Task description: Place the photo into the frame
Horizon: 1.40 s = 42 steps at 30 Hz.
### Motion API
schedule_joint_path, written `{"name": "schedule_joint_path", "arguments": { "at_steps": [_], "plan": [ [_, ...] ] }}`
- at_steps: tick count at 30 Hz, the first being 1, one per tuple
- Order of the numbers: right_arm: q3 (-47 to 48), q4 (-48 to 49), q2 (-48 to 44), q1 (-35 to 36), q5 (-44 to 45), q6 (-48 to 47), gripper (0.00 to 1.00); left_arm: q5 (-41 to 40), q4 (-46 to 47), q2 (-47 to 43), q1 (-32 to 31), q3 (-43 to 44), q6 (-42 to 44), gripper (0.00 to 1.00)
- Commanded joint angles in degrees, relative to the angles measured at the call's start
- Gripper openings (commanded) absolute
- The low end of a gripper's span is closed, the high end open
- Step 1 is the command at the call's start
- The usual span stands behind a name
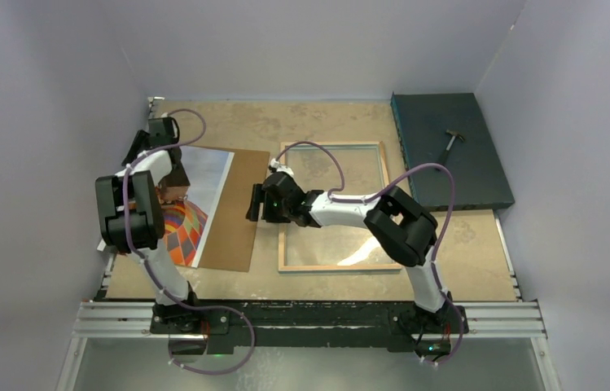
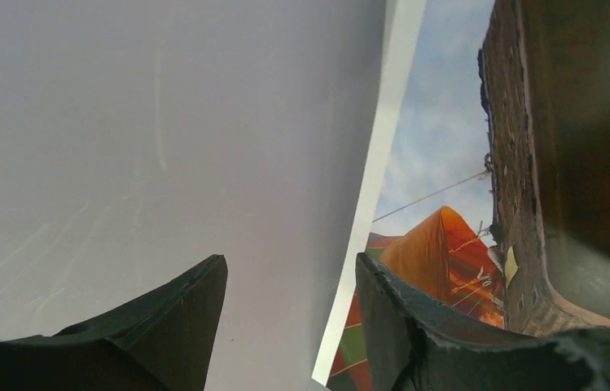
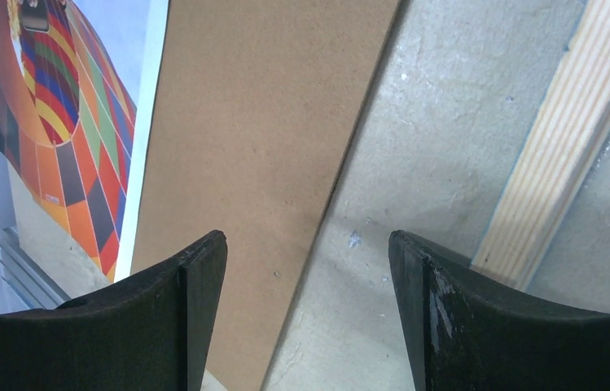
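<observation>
the photo lies face up at the table's left, its right edge lapping over the brown board. the left gripper is spread, with the photo's white border in the gap near one finger and nothing pinched. the frame lies wood side up at the centre, apart from the photo. the right gripper is spread above the board's edge, beside the frame's left rail.

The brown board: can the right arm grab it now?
Probably yes. The right tool hangs open right over the bare edge of the brown board, and nothing lies between them.
</observation>
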Motion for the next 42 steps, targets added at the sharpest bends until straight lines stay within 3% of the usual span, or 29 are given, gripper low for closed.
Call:
{"name": "schedule_joint_path", "arguments": {
  "at_steps": [1,7,10,26,33,42],
  "plan": [
    [-1.53,1.8,-3.3,0.05,0.38,-0.32,0.75,-5.42,8.24,1.92,0.67,-1.6,2.89,0.53],
    [-2.27,2.34,-3.32,0.07,0.16,-0.27,0.74,-8.35,18.25,5.28,2.66,-2.91,5.38,0.19],
    [-2.37,2.13,-3.49,0.06,0.48,-0.18,0.74,-7.02,17.71,7.72,4.64,-2.17,3.9,0.15],
    [-2.5,3.12,-3.95,0.28,3.04,-0.91,0.74,4.88,2.06,12.86,9.55,2.48,-7.28,0.09],
    [0.26,1.83,-2.33,0.29,2.83,-1.24,0.75,13.55,-3.49,11.04,9.78,-1.35,-10.48,0.05],
    [1.12,1.39,-1.07,0.5,2.59,-1.77,0.81,18.54,-4.7,6.32,9.73,-9.25,-11.49,0.04]
  ]
}}
